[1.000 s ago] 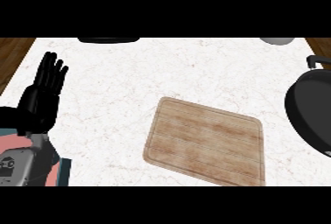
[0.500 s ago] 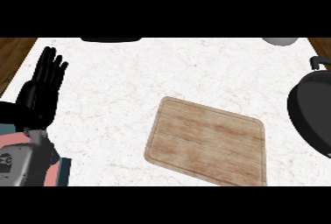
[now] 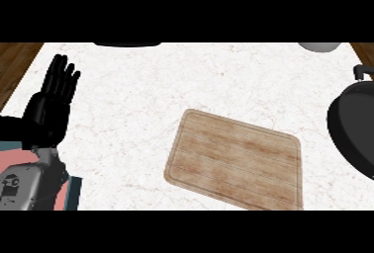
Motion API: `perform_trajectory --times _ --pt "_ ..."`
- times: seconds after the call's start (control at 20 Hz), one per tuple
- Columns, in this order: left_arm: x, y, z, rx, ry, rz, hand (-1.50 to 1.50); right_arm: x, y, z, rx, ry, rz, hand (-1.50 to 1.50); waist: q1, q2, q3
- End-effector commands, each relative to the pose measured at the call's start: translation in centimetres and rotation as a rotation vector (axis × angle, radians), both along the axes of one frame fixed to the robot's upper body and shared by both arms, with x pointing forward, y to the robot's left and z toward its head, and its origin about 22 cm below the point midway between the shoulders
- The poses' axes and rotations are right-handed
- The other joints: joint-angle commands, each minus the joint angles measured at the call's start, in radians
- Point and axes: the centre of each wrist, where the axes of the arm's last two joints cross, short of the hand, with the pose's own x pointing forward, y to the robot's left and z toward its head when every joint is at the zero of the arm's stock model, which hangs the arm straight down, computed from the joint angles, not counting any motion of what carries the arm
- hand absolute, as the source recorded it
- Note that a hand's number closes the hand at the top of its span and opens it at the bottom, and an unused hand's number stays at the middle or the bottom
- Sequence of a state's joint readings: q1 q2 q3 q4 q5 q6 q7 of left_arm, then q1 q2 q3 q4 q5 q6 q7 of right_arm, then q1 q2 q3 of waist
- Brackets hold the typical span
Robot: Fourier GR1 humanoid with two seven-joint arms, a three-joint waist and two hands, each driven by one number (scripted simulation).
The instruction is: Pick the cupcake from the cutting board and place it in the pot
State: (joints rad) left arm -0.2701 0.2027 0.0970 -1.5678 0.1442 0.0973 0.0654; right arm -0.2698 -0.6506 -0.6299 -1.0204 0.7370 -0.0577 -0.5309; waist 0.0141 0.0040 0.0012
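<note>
head view: a white marbled counter (image 3: 182, 84) fills most of the scene, with strips of brown wood floor (image 3: 15, 59) showing past its upper left and upper right corners. at the top edge a dark rounded object (image 3: 128, 44) and a pale grey round object (image 3: 319, 46) are cut off by the frame. a teal and pink shape (image 3: 29, 160) sits at the lower left beside the grey forearm.

the wooden cutting board (image 3: 237, 160) lies a little right of centre, turned at a slant, light brown with a grooved border, and its top is bare; the cupcake cannot be seen anywhere in this view. the black pot (image 3: 354, 126) sits at the right edge, only partly in frame, near the board's upper right corner but apart from it.

the left hand (image 3: 51, 106) shows at the left edge, fingers straight and pointing up, holding nothing, resting well apart from the board and farther from the pot. the right hand does not show.
</note>
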Motion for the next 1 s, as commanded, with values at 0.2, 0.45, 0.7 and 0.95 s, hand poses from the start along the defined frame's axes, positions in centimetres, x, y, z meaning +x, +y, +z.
perform_trajectory --times 0.2,0.45,0.7,0.95 --pt "-0.1 -0.7 -1.1 0.014 0.007 -0.012 0.0 2.3 -0.3 -4.1 0.253 0.243 0.034 -1.5 0.012 0.005 0.001" --pt "0.1 1.8 -0.4 0.005 -0.017 0.0 0.0 2.4 -1.4 -4.3 0.24 0.235 0.181 -1.5 0.006 0.003 0.001" --pt "0.8 0.4 -0.3 0.014 0.015 0.018 0.0 3.4 -0.5 -4.6 0.374 0.046 0.269 -1.5 -0.006 0.0 0.0" --pt "0.0 0.0 -1.0 0.0 -0.004 -0.005 0.0 3.6 -1.5 -3.2 0.612 -0.022 0.21 -1.5 -0.007 -0.002 0.0"
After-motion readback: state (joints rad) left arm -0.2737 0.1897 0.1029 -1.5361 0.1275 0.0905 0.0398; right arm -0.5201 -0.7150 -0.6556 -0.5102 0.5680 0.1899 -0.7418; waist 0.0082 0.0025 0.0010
